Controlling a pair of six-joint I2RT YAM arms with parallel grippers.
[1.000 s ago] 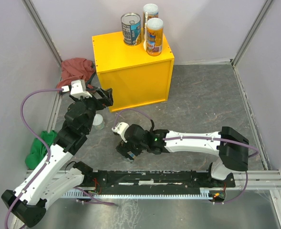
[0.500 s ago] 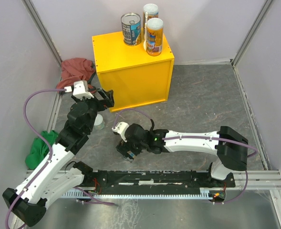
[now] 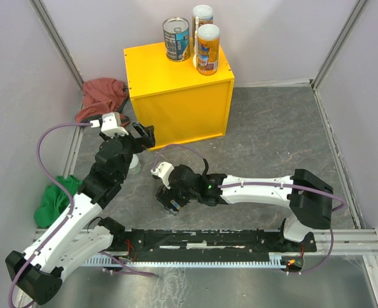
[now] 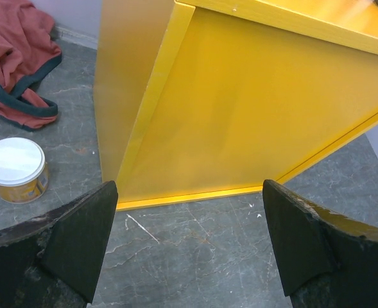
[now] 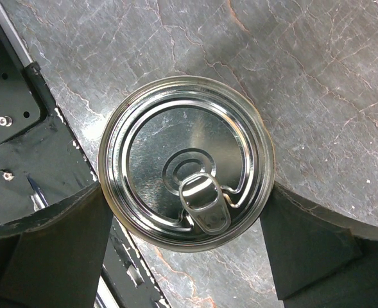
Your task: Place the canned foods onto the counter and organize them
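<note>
The counter (image 3: 179, 102) is a yellow box with a blue-labelled tin (image 3: 176, 38) and two orange-labelled cans (image 3: 208, 49) (image 3: 202, 16) standing on its top. On the floor near the arm bases stands a silver-topped tin (image 5: 185, 160). My right gripper (image 5: 185, 212) comes down over it, both fingers against its sides. In the top view that gripper (image 3: 171, 200) hides the tin. My left gripper (image 4: 189, 244) is open and holds nothing, facing the counter's front (image 4: 240, 128). A short white-lidded can (image 4: 14, 169) (image 3: 133, 164) stands on the floor to its left.
A red cloth (image 3: 102, 95) lies left of the counter and a green cloth (image 3: 54, 199) lies by the left wall. The black base rail (image 3: 201, 240) runs just in front of the silver-topped tin. Grey floor stretches to the right of the counter.
My right gripper's jaws have closed in onto the silver-topped tin. My left gripper has shifted slightly down.
</note>
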